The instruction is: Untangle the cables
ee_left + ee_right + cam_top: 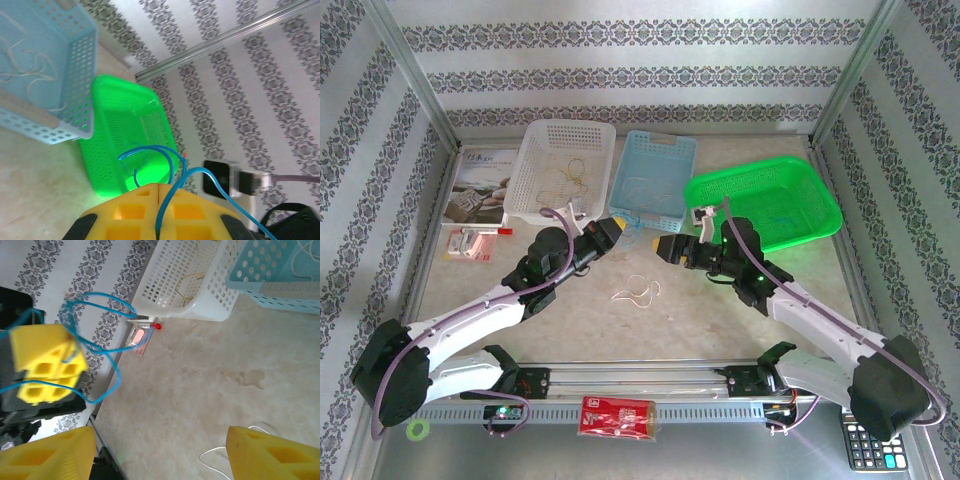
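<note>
Blue cable point(150, 146) loops forward — pinched in left gripper point(158, 186).

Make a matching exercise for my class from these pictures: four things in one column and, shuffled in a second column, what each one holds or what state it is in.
Column A
1. white basket
2. blue basket
3. left claw
4. right claw

Column B
a. open, nothing between its fingers
b. yellow cables inside
c. shut on a blue cable
d. white cables inside

Pairs: 1-b, 2-d, 3-c, 4-a
</note>
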`<move>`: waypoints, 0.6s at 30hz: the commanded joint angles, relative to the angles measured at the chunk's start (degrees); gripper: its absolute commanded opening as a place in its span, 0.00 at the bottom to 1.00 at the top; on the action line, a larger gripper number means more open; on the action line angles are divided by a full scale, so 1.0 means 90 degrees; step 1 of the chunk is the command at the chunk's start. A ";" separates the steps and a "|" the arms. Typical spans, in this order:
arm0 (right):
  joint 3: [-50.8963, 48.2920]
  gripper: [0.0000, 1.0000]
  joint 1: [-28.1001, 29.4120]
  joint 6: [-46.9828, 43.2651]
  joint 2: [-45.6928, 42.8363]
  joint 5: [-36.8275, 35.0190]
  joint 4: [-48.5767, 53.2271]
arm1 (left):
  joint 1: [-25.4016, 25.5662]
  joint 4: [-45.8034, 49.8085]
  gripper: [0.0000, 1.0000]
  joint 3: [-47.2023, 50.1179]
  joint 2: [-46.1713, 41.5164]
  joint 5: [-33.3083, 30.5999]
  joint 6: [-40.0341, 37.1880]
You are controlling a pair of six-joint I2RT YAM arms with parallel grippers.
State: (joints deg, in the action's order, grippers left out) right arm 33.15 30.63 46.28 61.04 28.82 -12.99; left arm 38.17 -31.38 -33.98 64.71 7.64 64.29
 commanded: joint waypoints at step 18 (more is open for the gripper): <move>0.0503 0.64 0.0324 0.0649 0.0547 0.0093 -0.1442 | -0.0059 -0.1416 0.00 0.0132 0.0279 0.0070 0.0188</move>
State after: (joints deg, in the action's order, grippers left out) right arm 35.57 32.77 51.35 65.32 29.06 -23.00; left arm 38.17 -39.97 -33.21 66.94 7.68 65.65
